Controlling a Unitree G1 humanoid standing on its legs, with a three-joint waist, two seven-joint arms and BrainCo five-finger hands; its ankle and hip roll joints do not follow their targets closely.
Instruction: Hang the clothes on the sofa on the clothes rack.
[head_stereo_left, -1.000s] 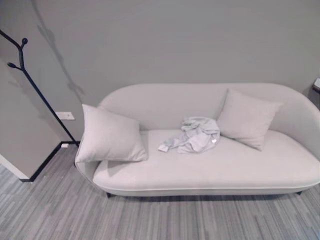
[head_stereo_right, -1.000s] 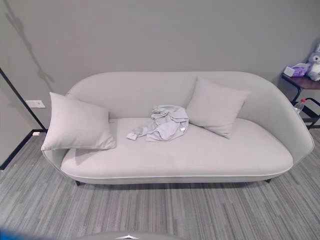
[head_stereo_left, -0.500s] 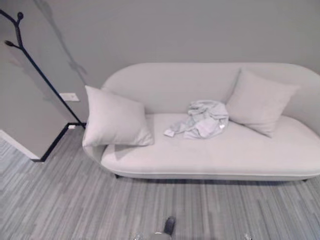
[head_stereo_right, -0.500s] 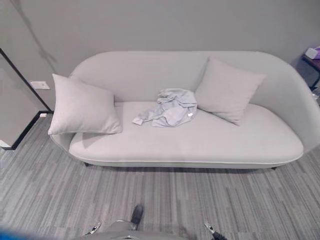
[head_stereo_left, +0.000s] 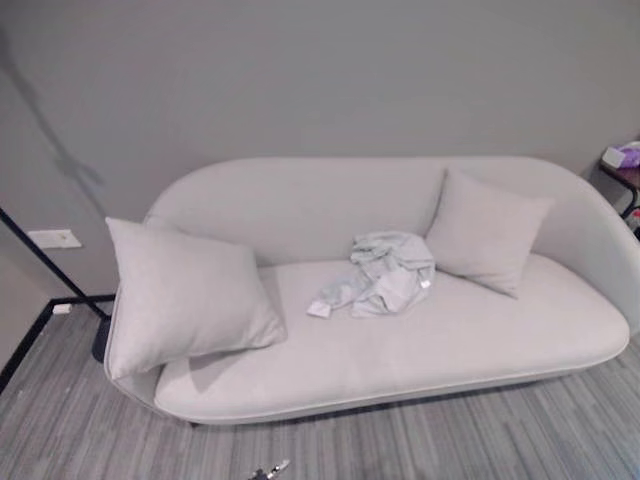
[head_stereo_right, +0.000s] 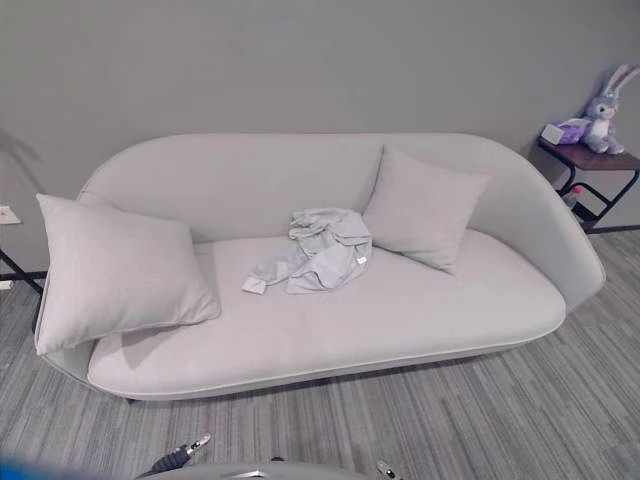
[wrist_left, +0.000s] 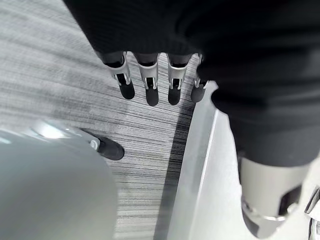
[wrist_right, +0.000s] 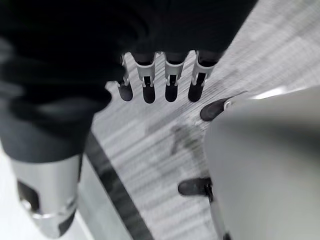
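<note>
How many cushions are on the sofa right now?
2. One cushion leans at the sofa's left end; the other cushion rests against the backrest, right of the crumpled grey garment. None looks hidden.

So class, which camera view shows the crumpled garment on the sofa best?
The right eye view: the crumpled grey garment lies near the middle, whole on the sofa. The left eye view shows it whole too, further right.
</note>
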